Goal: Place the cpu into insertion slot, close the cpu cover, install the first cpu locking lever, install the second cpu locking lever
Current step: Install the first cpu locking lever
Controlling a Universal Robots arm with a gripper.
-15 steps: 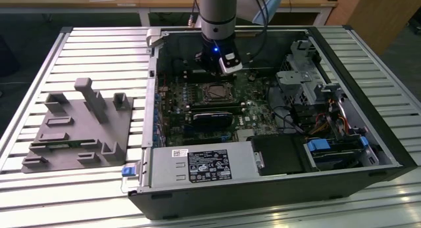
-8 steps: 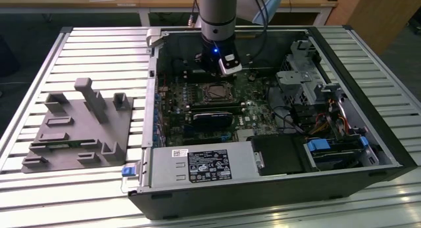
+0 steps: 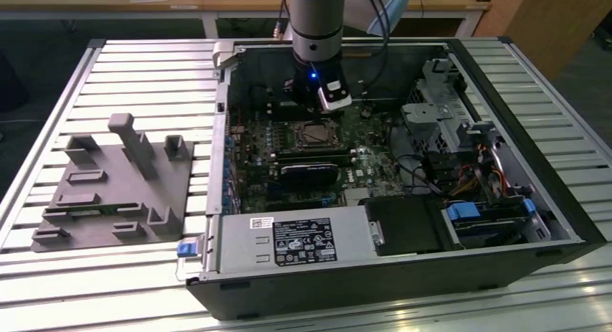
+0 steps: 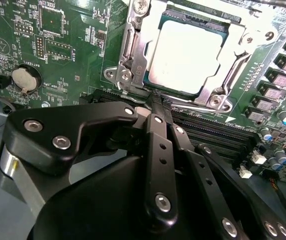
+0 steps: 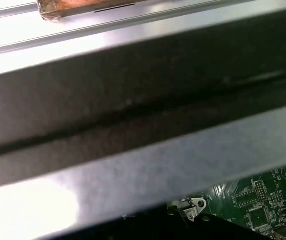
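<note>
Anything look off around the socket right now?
Nothing stands out. The chip sits flat and square in the socket with the metal cover frame down around it. The gripper is shut, its tips at the socket's edge. No loose parts show on the board.

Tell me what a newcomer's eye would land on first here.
In the second wrist view, the bright silver-grey square cpu sits in the socket under the silvery metal frame cover, with the black gripper just below it. In the exterior view, the open black computer case lies on a slatted metal table.
</note>
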